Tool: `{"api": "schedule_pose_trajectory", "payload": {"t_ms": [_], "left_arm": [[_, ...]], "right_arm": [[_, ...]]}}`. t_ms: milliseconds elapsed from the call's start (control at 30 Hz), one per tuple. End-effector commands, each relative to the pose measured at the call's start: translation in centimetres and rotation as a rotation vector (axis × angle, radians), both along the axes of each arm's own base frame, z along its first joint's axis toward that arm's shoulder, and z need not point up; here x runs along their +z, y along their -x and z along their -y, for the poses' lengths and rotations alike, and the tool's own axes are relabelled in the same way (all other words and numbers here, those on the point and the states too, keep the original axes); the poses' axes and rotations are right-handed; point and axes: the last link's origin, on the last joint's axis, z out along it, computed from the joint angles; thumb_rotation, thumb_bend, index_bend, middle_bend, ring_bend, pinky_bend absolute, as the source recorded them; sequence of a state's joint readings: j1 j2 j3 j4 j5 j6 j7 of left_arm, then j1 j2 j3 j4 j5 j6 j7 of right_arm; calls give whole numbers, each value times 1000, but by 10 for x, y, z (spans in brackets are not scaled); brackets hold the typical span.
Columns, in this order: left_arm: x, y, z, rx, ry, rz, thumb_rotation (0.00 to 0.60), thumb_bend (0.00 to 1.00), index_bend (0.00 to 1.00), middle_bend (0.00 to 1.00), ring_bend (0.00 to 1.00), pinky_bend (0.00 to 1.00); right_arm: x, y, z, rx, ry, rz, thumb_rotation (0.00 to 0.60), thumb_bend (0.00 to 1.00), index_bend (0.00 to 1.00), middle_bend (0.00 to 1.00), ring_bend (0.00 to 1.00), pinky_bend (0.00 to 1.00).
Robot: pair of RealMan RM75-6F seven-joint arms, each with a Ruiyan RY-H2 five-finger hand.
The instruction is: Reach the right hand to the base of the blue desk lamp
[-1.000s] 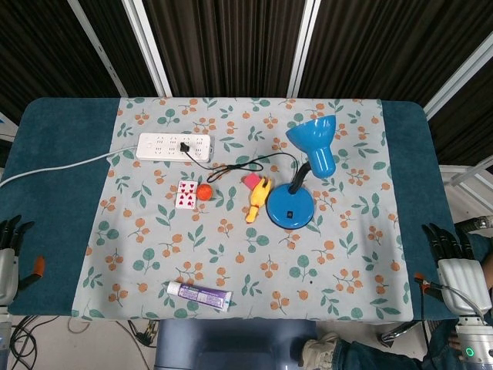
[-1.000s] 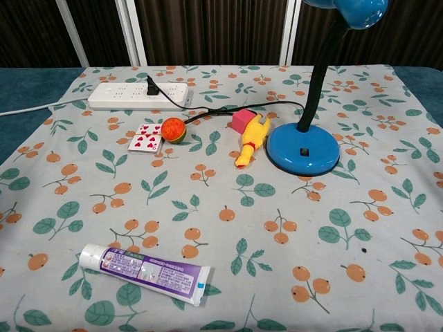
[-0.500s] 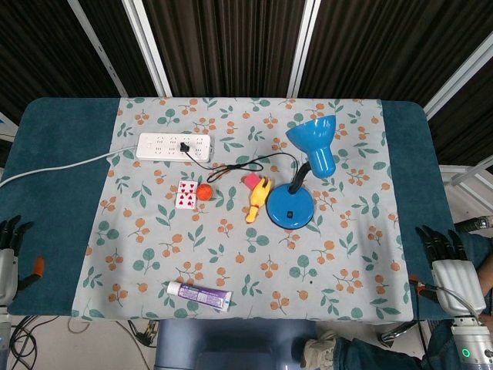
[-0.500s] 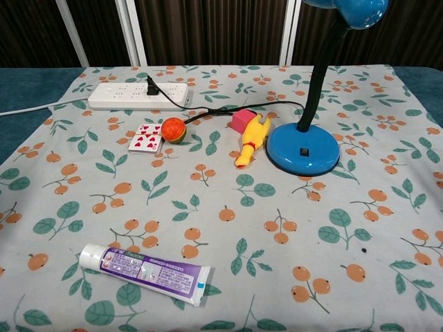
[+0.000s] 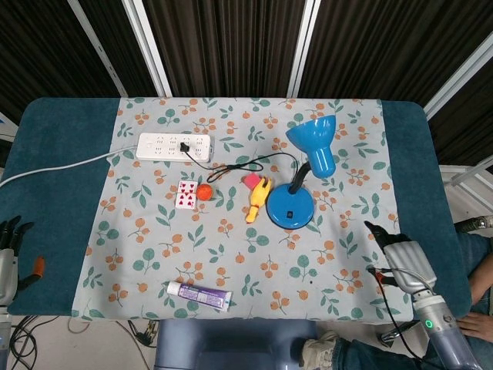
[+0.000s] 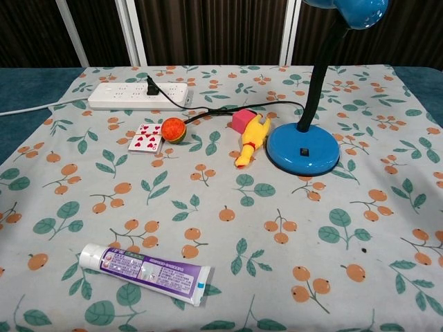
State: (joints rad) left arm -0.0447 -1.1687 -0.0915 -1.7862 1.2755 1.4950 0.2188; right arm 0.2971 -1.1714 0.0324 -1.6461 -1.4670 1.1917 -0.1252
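Observation:
The blue desk lamp stands right of the table's middle, its round base (image 5: 290, 208) on the flowered cloth and its shade (image 5: 314, 142) tilted up to the back. The chest view shows the base (image 6: 303, 149) with the black neck rising from it. My right hand (image 5: 404, 260) hovers over the cloth's front right part, fingers apart and pointing up-left, holding nothing, well short of the base. My left hand (image 5: 8, 258) waits at the table's left front edge, fingers spread and empty. Neither hand appears in the chest view.
A yellow toy (image 5: 258, 199) and a pink cube (image 5: 250, 180) lie just left of the lamp base. Further left are an orange ball (image 5: 203, 191), playing cards (image 5: 186, 194) and a white power strip (image 5: 174, 146) with the lamp's black cord. A toothpaste tube (image 5: 199, 294) lies near the front.
My right hand has moved left from beyond the table's right edge onto the cloth, closer to the lamp base. The left hand and the objects have not moved.

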Motion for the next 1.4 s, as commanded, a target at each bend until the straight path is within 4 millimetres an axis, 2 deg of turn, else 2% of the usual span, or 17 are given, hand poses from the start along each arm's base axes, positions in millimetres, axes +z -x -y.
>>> {"api": "schedule_pose_trajectory", "payload": {"t_ms": [33, 300, 633, 967, 1400], "left_arm": [[0, 0, 0, 1, -1, 3, 600, 426, 164, 36, 0, 35], [1, 0, 0, -2, -1, 3, 600, 426, 164, 36, 0, 35], [1, 1, -1, 5, 2, 7, 600, 426, 164, 36, 0, 35], [1, 1, -1, 5, 3, 13, 600, 426, 164, 35, 0, 35], [1, 1, -1, 5, 3, 14, 600, 426, 164, 36, 0, 35]], "right_arm": [[-21, -28, 30, 26, -78, 31, 600, 370, 13, 357, 498, 446], [-55, -59, 56, 26, -193, 62, 600, 425, 13, 465, 582, 565], [-88, -81, 84, 14, -248, 18, 600, 506, 13, 484, 609, 679], [-108, -87, 89, -8, -284, -35, 600, 508, 13, 508, 613, 760], [-115, -88, 91, -22, -296, -58, 600, 508, 13, 511, 615, 840]]}}
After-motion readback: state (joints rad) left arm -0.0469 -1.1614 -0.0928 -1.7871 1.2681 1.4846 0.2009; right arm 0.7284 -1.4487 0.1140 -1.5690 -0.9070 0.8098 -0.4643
